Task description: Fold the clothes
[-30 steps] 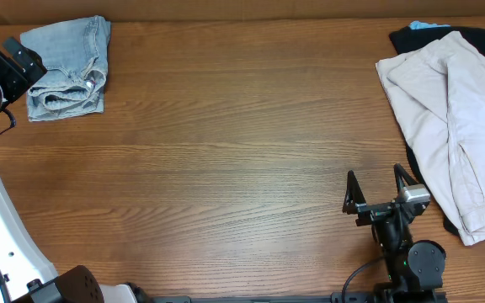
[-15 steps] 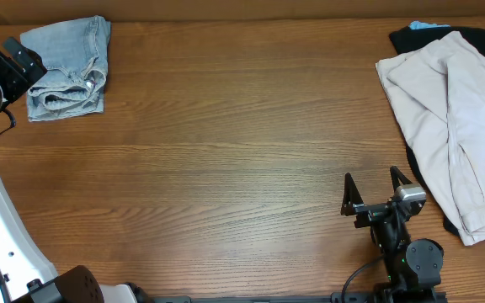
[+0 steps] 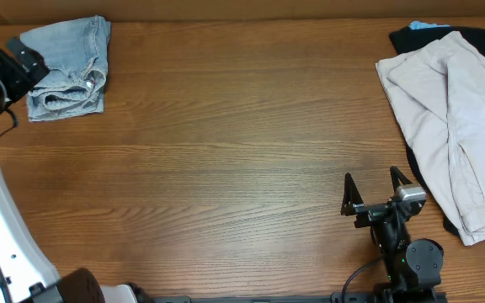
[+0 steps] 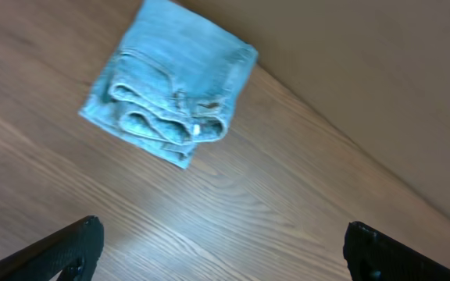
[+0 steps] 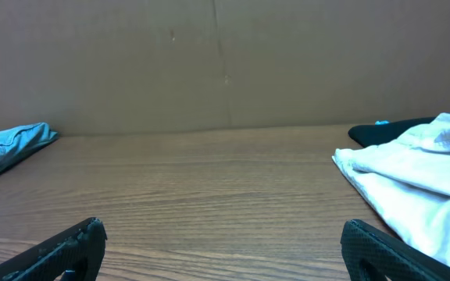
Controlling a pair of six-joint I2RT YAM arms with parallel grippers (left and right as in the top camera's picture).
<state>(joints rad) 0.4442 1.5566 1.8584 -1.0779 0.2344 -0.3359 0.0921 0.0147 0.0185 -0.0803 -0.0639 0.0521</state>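
**Grippers spread wide and empty, clothes lying at both ends of the table**

Left gripper (image 3: 19, 63) hovers at the far left edge of a wooden table (image 3: 226, 143), fingers far apart, holding nothing. Just beside it lie folded light-blue denim shorts (image 3: 66, 67), bunched into a compact square in the far left corner; whether they touch is unclear from overhead. In the left wrist view the shorts lie ahead of the fingers, apart from them. Right gripper (image 3: 371, 181) sits near the front edge, right of centre, also wide open and empty. Beside it on the right, a beige trouser-like garment (image 3: 453, 126) lies loosely spread on top of a black garment (image 3: 415, 38).
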